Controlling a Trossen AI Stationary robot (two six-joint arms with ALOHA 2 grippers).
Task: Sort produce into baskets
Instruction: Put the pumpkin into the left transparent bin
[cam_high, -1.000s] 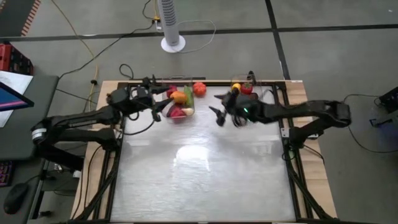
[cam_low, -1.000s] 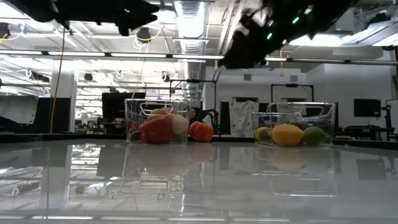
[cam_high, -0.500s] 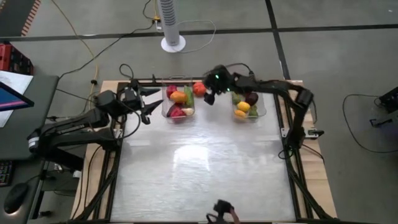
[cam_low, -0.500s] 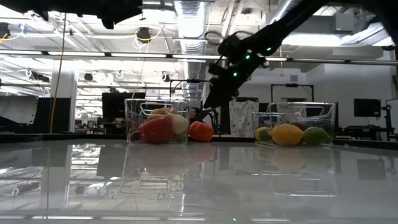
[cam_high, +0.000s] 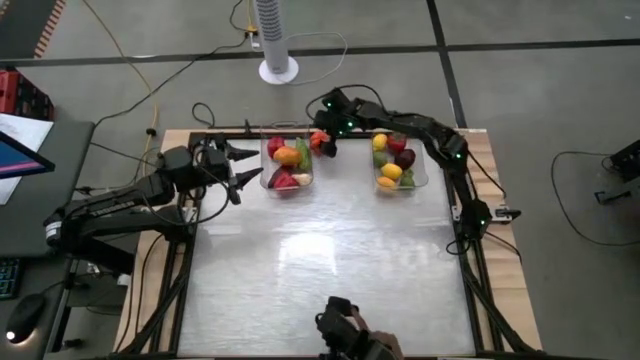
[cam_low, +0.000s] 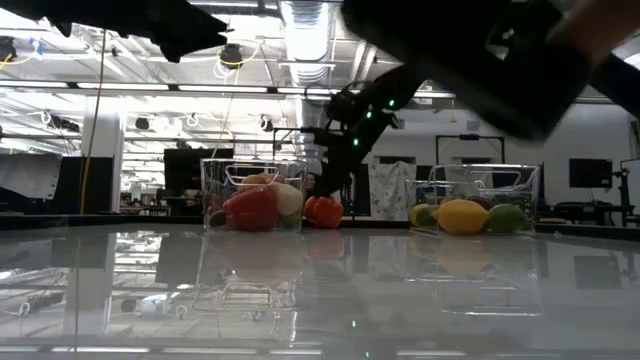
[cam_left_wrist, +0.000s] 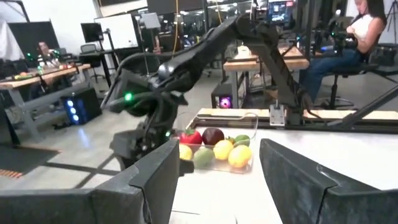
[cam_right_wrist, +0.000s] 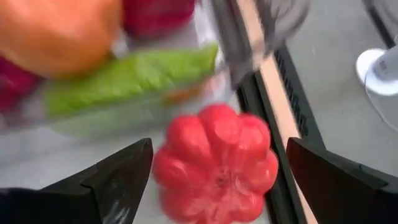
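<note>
Straddling the red tomato (cam_right_wrist: 216, 163), right end effector (cam_high: 325, 143) gapes wide.

Desk (cam_high: 320, 260) — glossy pale work surface, dark frame rails along its sides.

Three items rest directly on the desk, all near the far edge: a clear basket on the left (cam_high: 287, 183) filled with produce, a second clear basket on the right (cam_high: 422, 181) also filled — well apart from the first — and a ribbed red-orange pumpkin (cam_high: 319, 141) standing loose just beside the left basket, between the two.
</note>
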